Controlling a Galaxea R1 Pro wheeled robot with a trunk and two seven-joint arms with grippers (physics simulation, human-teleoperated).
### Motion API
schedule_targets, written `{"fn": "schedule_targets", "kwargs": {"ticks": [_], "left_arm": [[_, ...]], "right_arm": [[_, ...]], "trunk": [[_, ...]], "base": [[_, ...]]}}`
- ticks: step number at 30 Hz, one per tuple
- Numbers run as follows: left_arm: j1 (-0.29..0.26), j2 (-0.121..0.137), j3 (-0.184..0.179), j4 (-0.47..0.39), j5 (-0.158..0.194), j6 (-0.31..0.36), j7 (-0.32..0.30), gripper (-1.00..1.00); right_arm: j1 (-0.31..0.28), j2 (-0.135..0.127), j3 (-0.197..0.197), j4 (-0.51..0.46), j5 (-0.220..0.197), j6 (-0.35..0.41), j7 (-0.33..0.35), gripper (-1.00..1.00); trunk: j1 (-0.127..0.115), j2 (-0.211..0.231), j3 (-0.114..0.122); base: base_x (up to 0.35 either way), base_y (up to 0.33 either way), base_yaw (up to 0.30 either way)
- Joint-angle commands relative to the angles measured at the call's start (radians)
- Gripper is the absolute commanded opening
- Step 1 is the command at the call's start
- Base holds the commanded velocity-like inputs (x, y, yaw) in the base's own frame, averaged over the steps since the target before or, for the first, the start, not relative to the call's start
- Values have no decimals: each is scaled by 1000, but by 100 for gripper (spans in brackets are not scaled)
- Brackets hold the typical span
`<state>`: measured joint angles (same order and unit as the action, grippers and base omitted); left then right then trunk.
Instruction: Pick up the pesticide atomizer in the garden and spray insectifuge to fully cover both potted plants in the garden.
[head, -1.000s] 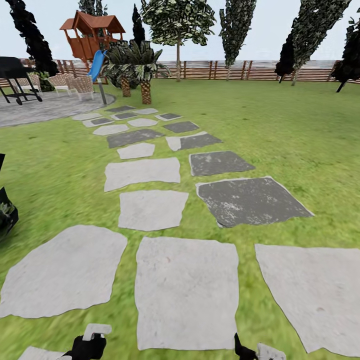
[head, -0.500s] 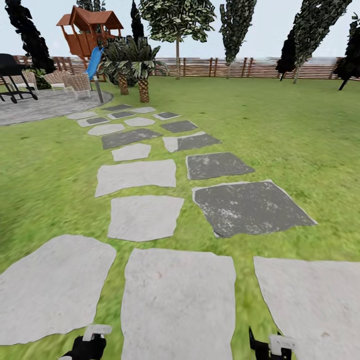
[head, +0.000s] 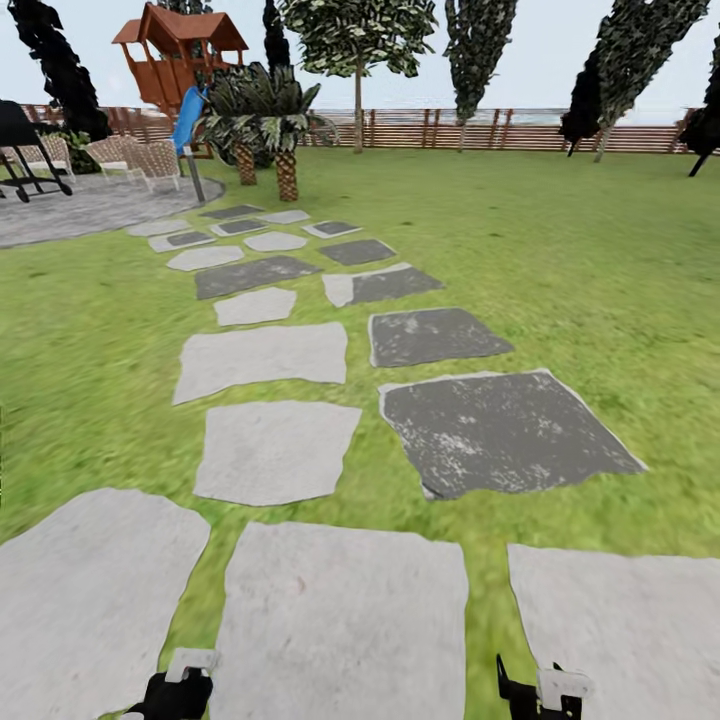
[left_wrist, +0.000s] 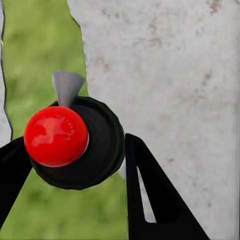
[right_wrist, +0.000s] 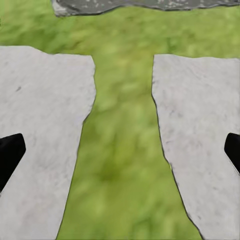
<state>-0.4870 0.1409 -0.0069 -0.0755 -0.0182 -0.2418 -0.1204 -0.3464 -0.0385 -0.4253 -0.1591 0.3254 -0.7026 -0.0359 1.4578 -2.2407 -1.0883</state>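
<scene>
The atomizer (left_wrist: 75, 142) is pinched in the left jaws (black cap and red knob facing the wrist camera); the right jaws are spread, empty. No potted plants are seen, so the stones (head: 340, 630) should be followed steadily.

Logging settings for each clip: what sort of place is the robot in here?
An outdoor back garden, rendered in a simulator: a green lawn crossed by grey stepping stones, a wooden slat fence with trees along the far edge, and a play tower with a blue slide beside a paved patio.
</scene>
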Motion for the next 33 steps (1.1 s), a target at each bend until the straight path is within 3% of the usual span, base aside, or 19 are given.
{"fn": "schedule_targets", "kwargs": {"ticks": [1, 9, 33], "left_arm": [[-1, 0, 0, 1, -2, -4, -2, -100], [-1, 0, 0, 2, -2, -4, -2, -100], [-1, 0, 0, 2, -2, -4, -2, -100]], "right_arm": [[-1, 0, -6, 1, 11, -3, -4, 100], [-1, 0, -6, 1, 11, -3, -4, 100], [-1, -1, -6, 1, 11, -3, -4, 100]], "trunk": [[0, 0, -1], [0, 0, -1], [0, 0, -1]], "base": [[287, -143, 221], [287, -143, 216], [287, -143, 17]]}}
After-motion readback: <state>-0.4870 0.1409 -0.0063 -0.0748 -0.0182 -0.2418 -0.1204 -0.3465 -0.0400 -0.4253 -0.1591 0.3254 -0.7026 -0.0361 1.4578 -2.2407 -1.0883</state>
